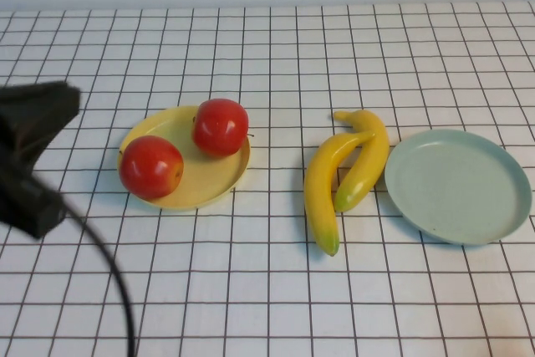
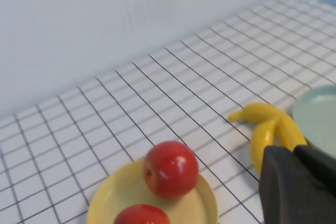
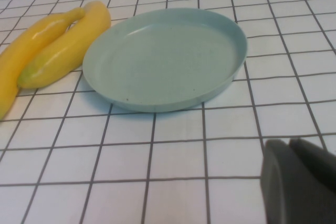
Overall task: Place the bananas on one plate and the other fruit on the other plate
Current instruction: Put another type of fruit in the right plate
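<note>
Looming dark at the near left edge, the left arm hides its own pincer (image 2: 299,182), whose fingers are closed on nothing. The right pincer (image 3: 302,182), cut off by the frame, is closed and empty near the blue-green plate (image 1: 458,186). Both apples (image 1: 151,166) sit on the yellow plate (image 1: 205,190); both bananas (image 1: 347,175) lie on the gridded white counter (image 1: 276,290), just beside the blue-green plate.

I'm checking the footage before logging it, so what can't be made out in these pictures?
- Right hand: absent from the high view; in its wrist view only shut dark fingers at the corner, empty.
- Left hand: shut and empty; the high view shows only a blurred dark arm at the left edge.
- Front apple: cut off by the left wrist view's edge.
- Blue-green plate: cut off by the left wrist view's edge.
- Lower banana: its end leaves the right wrist view.
</note>
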